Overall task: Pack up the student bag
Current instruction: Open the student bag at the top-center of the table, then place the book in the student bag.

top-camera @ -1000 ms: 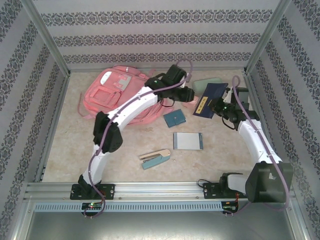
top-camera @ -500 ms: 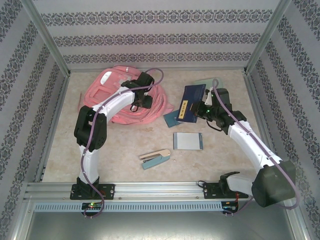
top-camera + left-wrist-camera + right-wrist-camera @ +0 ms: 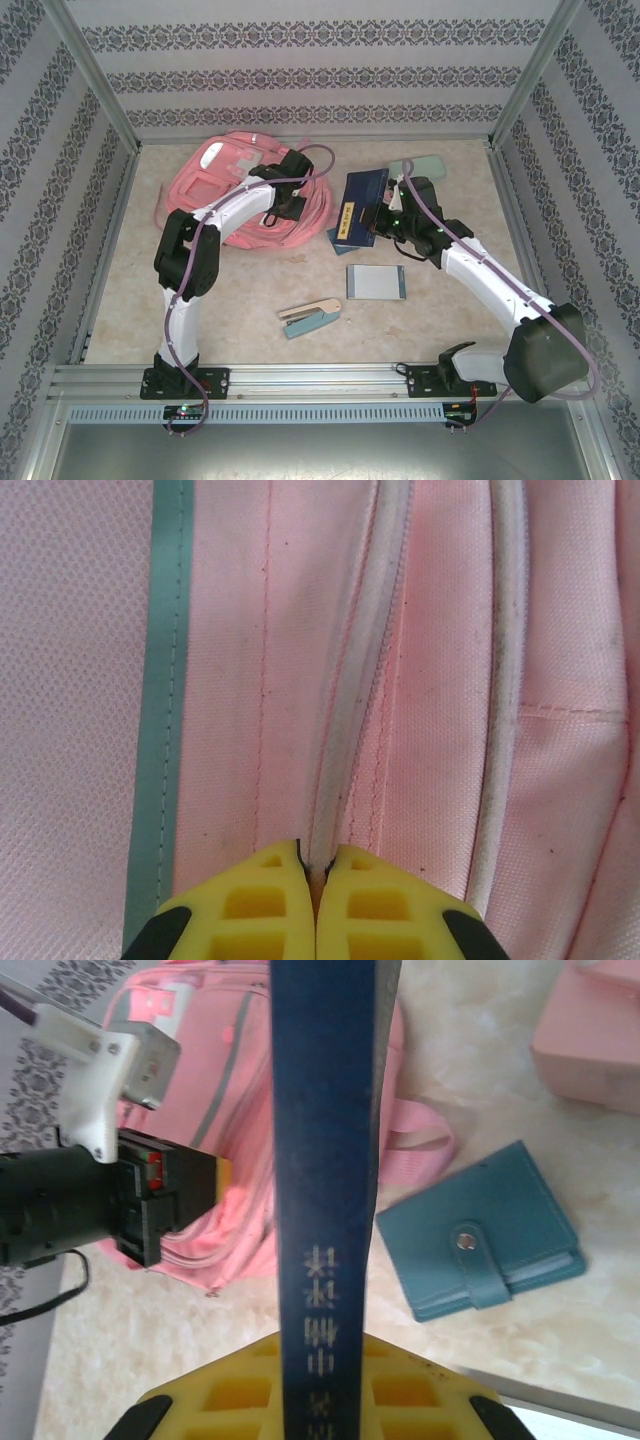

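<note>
The left claw (image 3: 316, 858) pinches student bag (image 3: 250, 680); right claw (image 3: 322, 1372) grips blue book (image 3: 325, 1140) near wallet (image 3: 490, 1235).

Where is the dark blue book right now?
In the top view the book is right of centre, held in the right pincer, with the pink backpack to its left and a teal wallet just beneath.

A lab test booth: aluminium frame (image 3: 300, 378), wallpapered panels (image 3: 300, 60), marble-look tabletop (image 3: 260, 285).

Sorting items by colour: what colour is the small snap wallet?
Teal blue; the wallet shows best in the right wrist view.
</note>
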